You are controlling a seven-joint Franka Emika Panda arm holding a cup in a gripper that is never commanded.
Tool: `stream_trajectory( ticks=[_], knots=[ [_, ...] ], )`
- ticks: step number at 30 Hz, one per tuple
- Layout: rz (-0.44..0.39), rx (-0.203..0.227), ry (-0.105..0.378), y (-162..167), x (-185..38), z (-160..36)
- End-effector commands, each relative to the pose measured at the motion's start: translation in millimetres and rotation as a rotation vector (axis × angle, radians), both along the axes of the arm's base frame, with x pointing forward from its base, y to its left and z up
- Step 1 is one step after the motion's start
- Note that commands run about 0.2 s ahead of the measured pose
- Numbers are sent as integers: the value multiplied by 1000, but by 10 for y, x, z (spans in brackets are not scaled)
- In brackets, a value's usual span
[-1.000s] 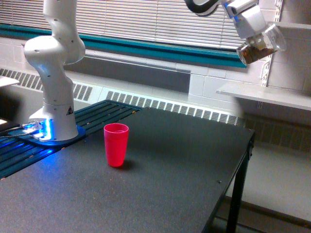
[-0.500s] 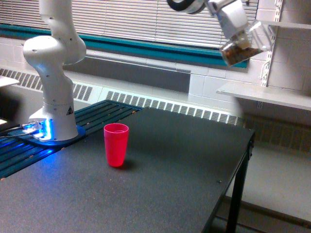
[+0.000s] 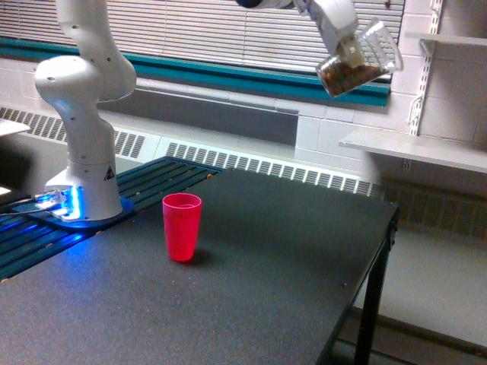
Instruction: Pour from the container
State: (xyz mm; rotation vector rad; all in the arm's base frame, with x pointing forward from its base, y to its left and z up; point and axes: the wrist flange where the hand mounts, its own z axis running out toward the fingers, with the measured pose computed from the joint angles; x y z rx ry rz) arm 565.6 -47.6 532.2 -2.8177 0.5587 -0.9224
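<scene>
Container (image 3: 359, 62), clear plastic and tilted, hangs high at about 1 o'clock in the exterior view, clamped in the gripper (image 3: 346, 49), whose fingers close on its wall. A black table (image 3: 251, 289) fills the lower frame; behind it run a white radiator grille (image 3: 266, 166), a teal wall band (image 3: 228, 76) and slatted blinds (image 3: 198, 30). Brown granular bits lie in the container's lower end. A red cup (image 3: 182, 226) stands upright on the table at 8 o'clock, well apart; its inside can be seen only in part.
</scene>
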Motion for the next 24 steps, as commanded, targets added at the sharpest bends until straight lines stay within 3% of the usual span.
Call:
stream_trajectory(
  ticks=[1, 9, 15, 20, 24],
  knots=[
    [158, -73, -8, 63, -69, 43],
    [248, -74, 25, 63, -132, -122],
    [316, -116, 52, -47, -179, -225],
    [326, -149, 58, -200, -213, -236],
    [296, -151, 51, -315, -265, -226]
  ],
)
